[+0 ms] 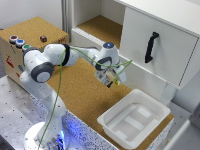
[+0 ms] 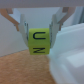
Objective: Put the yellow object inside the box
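Observation:
In the wrist view a small yellow cube (image 2: 38,41) with black letters sits between my two fingers, and my gripper (image 2: 39,31) is shut on it, held above the cork surface. The rim of the white box (image 2: 70,65) shows beside and below it. In the exterior view my gripper (image 1: 113,80) hangs over the cork table, to the exterior view's left of the white box (image 1: 134,118), which rests at the table's front corner. A speck of yellow (image 1: 116,82) shows at the fingertips.
A cork-topped wooden box with coloured buttons (image 1: 27,42) stands at the exterior view's left. A white cabinet with a black handle (image 1: 151,47) stands behind, its left compartment open. A yellow-green cable (image 1: 60,85) runs along the arm.

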Controlling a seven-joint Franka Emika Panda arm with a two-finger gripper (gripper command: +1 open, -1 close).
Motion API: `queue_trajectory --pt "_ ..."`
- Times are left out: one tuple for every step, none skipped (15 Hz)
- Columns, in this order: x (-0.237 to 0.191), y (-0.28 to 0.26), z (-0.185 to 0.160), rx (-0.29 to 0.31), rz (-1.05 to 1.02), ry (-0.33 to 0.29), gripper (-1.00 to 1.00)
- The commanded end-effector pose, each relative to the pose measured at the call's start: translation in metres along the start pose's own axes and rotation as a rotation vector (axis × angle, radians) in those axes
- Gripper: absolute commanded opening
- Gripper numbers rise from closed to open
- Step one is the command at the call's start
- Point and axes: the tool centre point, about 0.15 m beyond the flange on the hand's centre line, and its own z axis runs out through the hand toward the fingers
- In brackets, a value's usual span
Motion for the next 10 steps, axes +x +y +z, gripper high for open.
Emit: queue_trajectory --pt "0.025 0.100 0.018 0.062 -0.007 -0.160 -1.00" --pt "0.023 0.108 0.026 0.049 -0.032 -0.190 -1.00" --pt "0.020 0.115 0.037 0.057 -0.060 -0.230 -1.00" --pt "0.016 0.119 0.047 0.054 -0.093 -0.259 -1.00" --pt "0.012 0.122 0.056 0.057 -0.117 -0.283 -1.00" --pt "0.010 0.125 0.062 0.062 -0.131 -0.294 -1.00" --pt "0.007 0.129 0.075 0.063 -0.175 -0.325 -1.00" --pt "0.004 0.131 0.085 0.064 -0.218 -0.347 -1.00" --pt "0.003 0.133 0.095 0.063 -0.256 -0.358 -1.00" --pt "0.000 0.135 0.107 0.091 -0.305 -0.352 -1.00"
